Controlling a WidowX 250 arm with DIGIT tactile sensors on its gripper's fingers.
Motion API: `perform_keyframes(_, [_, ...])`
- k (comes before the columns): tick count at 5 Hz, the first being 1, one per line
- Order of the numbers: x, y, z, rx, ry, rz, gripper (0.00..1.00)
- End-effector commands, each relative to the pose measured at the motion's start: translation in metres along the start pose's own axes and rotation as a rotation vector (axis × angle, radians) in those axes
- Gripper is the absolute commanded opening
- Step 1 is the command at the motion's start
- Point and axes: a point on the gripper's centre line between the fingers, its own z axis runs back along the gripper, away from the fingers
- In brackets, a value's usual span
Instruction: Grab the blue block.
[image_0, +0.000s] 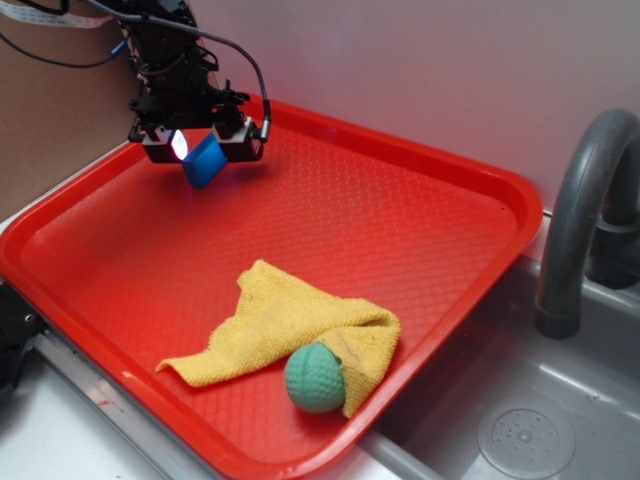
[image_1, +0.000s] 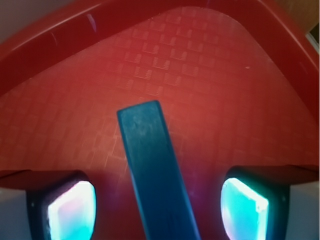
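The blue block (image_0: 205, 162) is a small solid-blue brick at the back left of the red tray (image_0: 420, 200). It stands tilted between the two lit fingers of my gripper (image_0: 203, 150). In the wrist view the blue block (image_1: 152, 160) runs up the middle of the frame, and red tray floor shows on both sides between it and the glowing pads (image_1: 72, 210). My gripper (image_1: 157, 210) is open, with neither pad touching the block.
A crumpled yellow cloth (image_0: 285, 325) lies at the tray's front, with a green dimpled ball (image_0: 315, 378) against it. The tray's raised rim (image_1: 60, 35) runs close behind the block. A grey faucet (image_0: 585, 200) and sink (image_0: 520, 420) stand to the right.
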Motion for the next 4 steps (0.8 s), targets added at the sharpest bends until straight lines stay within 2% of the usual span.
perform_keyframes(1, [0.004, -0.006, 0.01, -0.001, -0.067, 0.007, 0.0])
perform_keyframes(2, [0.004, -0.009, 0.023, 0.035, -0.005, -0.003, 0.0])
perform_keyframes(3, [0.001, -0.014, 0.072, 0.083, 0.016, 0.026, 0.0])
perform_keyframes(4, [-0.007, -0.016, 0.126, 0.006, 0.03, 0.003, 0.0])
